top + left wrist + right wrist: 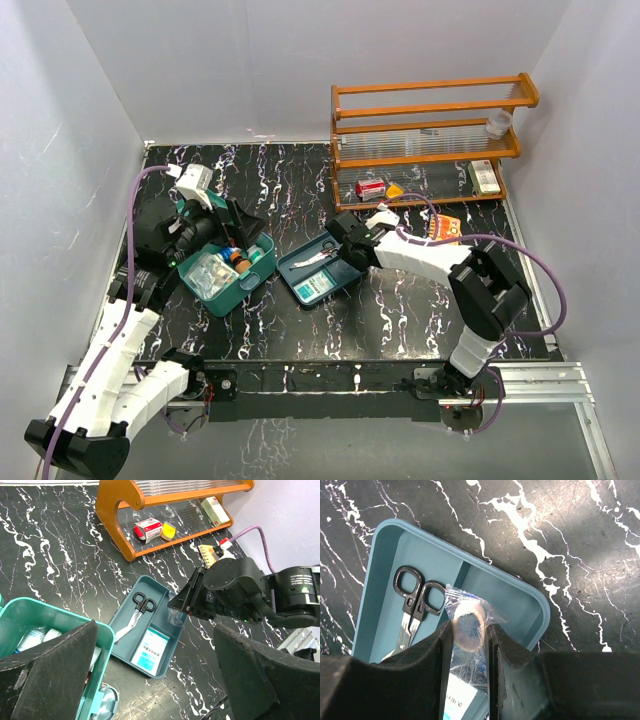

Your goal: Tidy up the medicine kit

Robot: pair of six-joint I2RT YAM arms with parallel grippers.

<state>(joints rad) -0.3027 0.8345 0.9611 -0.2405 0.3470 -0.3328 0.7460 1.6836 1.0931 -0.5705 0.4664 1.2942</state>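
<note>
teal-green medicine kit point(55, 611), blue-teal tray point(385, 555), tan tape roll point(468, 632), orange rack point(112, 515), black white-veined table point(400, 310)

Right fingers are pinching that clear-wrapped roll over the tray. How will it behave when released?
The wrapped roll looks light, so it probably lands softly in the tray. Its crinkled film seems floppy and slick and may slip in the right fingers. The ring could roll, though the wrapper likely stops it.

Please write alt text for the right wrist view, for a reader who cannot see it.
The right gripper pinches a clear packet holding a tan roll, over a blue divided tray. Black-handled scissors lie in its left compartment.
</note>
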